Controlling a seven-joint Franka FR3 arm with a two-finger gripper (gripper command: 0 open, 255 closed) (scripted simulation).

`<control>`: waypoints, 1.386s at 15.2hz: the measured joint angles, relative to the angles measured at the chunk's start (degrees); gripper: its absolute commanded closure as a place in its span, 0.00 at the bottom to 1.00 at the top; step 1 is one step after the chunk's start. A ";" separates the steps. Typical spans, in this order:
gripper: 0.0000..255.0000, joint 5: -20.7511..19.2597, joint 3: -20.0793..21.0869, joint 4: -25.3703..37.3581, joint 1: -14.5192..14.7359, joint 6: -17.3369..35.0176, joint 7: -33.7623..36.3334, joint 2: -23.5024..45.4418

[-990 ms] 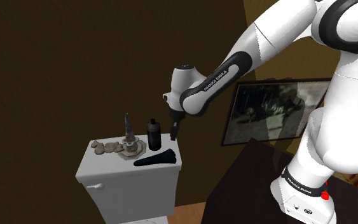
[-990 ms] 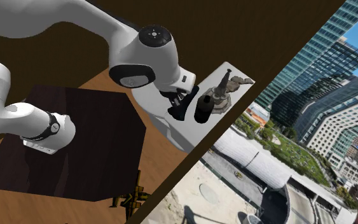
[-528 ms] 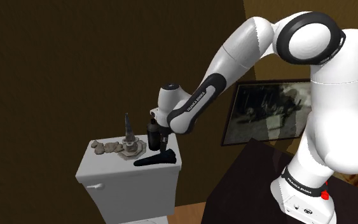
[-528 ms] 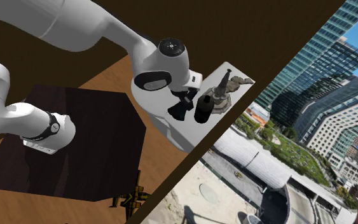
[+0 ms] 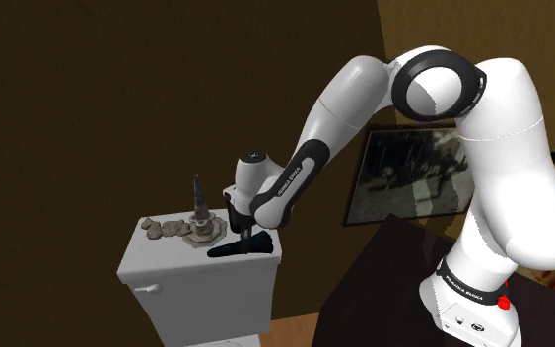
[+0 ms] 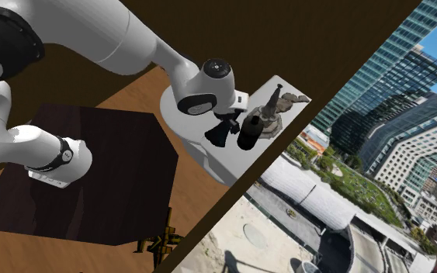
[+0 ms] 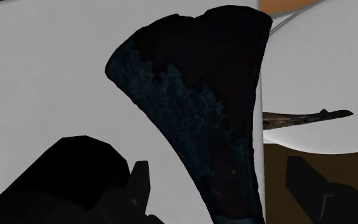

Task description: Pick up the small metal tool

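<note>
Lowered since before, your open jaws straddle the dark flared metal tool on the white tank lid, four o'clock from the grey spiked ornament. Approach looks done; next close squarely, then lift.

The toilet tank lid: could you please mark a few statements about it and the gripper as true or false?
1. The dark tool lies on the white tank lid. True.
2. The gripper has its fingers shut together. False: in the wrist view the fingers stand apart, with the tool between them and untouched.
3. A black bottle stands on the lid near the tool. True.
4. The small stones lie on the dark stand. False: they lie on the lid, toward the shoulder view's left end.
</note>
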 measured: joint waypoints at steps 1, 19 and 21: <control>0.00 -0.06 -0.06 0.22 0.07 0.49 0.04 0.70; 1.00 0.01 0.03 -0.59 0.01 -0.11 0.06 -0.67; 1.00 0.13 0.17 -0.38 -0.13 -1.42 -0.07 -1.79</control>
